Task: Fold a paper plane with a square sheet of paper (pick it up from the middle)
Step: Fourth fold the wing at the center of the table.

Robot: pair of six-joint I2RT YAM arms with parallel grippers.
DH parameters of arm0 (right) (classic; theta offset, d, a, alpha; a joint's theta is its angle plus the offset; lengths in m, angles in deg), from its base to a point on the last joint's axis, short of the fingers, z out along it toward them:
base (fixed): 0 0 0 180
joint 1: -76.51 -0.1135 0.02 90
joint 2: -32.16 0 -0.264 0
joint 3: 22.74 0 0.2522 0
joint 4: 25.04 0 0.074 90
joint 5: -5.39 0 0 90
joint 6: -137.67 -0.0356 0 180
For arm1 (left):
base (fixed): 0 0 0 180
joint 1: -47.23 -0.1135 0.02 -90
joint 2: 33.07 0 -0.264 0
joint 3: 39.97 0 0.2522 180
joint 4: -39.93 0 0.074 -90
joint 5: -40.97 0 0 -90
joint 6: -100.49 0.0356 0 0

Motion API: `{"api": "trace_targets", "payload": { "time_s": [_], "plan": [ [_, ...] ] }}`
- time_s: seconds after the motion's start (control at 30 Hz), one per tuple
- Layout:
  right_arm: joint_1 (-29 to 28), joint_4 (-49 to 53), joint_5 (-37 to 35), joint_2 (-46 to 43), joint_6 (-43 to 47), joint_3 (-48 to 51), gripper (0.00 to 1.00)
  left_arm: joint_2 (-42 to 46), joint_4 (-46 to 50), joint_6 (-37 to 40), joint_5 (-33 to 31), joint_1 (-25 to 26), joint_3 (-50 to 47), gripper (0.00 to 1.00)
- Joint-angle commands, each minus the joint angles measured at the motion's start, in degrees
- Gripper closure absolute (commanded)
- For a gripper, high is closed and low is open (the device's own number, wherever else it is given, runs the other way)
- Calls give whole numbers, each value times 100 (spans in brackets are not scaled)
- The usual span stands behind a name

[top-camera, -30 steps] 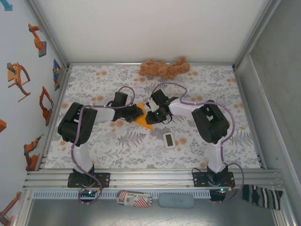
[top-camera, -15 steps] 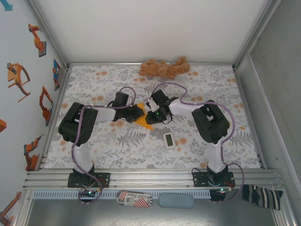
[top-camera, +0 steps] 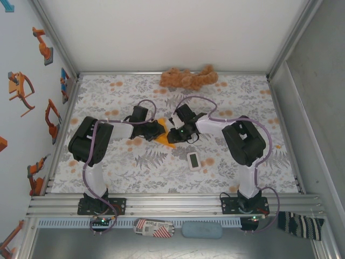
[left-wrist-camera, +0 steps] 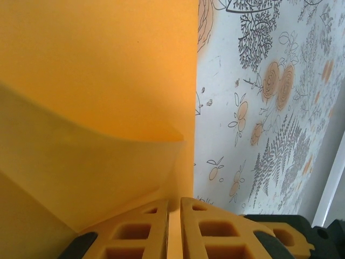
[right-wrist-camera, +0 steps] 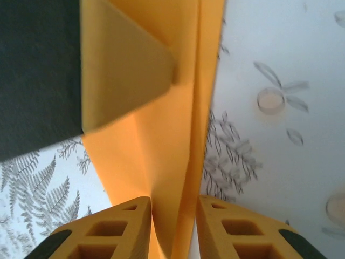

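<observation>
The square sheet of paper (top-camera: 168,141) is a creased orange shape lying between my two grippers at mid-table. My left gripper (top-camera: 158,131) comes in from the left. In the left wrist view it (left-wrist-camera: 174,200) is shut on the paper (left-wrist-camera: 97,81), and a loose flap curls up to the left. My right gripper (top-camera: 174,134) comes in from the right. In the right wrist view its jaws (right-wrist-camera: 173,200) stand apart around a folded ridge of the paper (right-wrist-camera: 161,135), with a sliver of table showing beside the right finger. The fingers (right-wrist-camera: 121,65) of the left gripper hold the paper's left side.
A small white device (top-camera: 194,160) lies just right of and nearer than the grippers. A brown plush toy (top-camera: 187,79) lies at the back edge. The floral tablecloth (top-camera: 118,162) is walled at the left, back and right.
The right gripper's jaws have widened a little around the paper, and that arm has shifted slightly. The left gripper keeps its hold and has not moved.
</observation>
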Motion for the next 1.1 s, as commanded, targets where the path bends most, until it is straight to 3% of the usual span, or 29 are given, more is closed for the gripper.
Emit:
{"api": "trace_targets", "payload": {
  "time_s": [0.0, 0.67, 1.07],
  "plan": [
    [150, -121, 420, -512, -401, 149, 70, -130, 373, 185, -127, 33, 11, 84],
    [186, -623, 1385, 85, -774, 34, 90, -102, 372, 220, -39, 40, 20, 83],
    [185, -415, 1239, 318, -602, 113, 91, -125, 451, 222, -68, 40, 39, 83]
  ]
}}
